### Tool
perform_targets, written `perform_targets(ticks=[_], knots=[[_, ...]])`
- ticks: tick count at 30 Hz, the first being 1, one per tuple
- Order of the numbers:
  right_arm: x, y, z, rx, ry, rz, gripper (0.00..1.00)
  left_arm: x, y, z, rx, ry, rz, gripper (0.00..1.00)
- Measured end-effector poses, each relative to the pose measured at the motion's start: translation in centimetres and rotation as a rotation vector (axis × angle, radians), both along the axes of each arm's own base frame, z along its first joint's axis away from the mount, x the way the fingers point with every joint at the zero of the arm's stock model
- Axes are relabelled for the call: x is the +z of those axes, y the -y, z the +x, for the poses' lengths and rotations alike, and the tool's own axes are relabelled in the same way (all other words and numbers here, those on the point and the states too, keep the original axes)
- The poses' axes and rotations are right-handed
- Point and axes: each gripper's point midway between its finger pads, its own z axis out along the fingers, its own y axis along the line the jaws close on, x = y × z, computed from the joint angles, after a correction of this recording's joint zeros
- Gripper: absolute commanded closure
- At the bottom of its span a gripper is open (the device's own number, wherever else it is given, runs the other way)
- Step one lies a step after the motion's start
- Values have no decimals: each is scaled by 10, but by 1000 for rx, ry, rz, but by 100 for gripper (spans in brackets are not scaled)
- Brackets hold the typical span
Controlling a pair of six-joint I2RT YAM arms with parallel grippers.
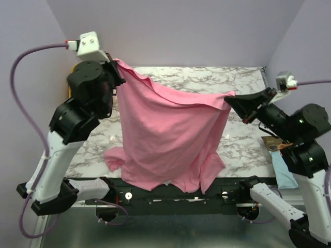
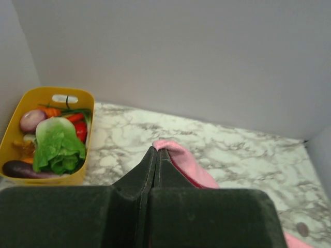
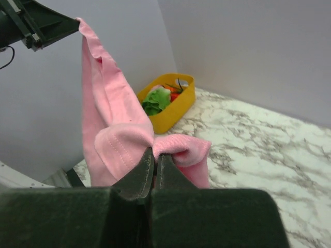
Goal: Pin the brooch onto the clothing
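**A plain pink short-sleeved T-shirt [image 1: 165, 134] is held up over a white-and-grey marbled tabletop [image 1: 207, 77] by two robot arms.**

The left gripper [image 1: 118, 66] and the right gripper [image 1: 231, 99] are each clamped tight on an upper edge of the fabric, with a pink fold pinched between closed jaws in both wrist views. From above, the garment is seen stretched between them, its lower part gathered at the near edge of the table. The small round grey-brown brooch [image 2: 301, 229] is shown only in the left wrist view. It lies flat on the marble beside a pink fold, well apart from the fingers. A yellow plastic basket [image 2: 51, 180] of vegetables, largely hidden behind the left arm from above, is shown plainly by both wrist cameras against the lilac wall.
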Motion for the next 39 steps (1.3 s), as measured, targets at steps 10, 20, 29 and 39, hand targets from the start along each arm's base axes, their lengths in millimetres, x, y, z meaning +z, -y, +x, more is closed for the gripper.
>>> perform_targets(ticks=[10,20,29,39], knots=[[-132,-10,116,-163,-305,-162,99,-153,-36,114,133,-328,31,100],[-266,15,220,-280,-614,-173,99,-262,-44,195,114,-491,-57,100],[-301,4,299,-239,-692,-133,99,-309,-47,250,117,-543,-96,100],[-301,-7,346,-191,-676,-111,99,-328,-62,291,161,-560,-151,100]])
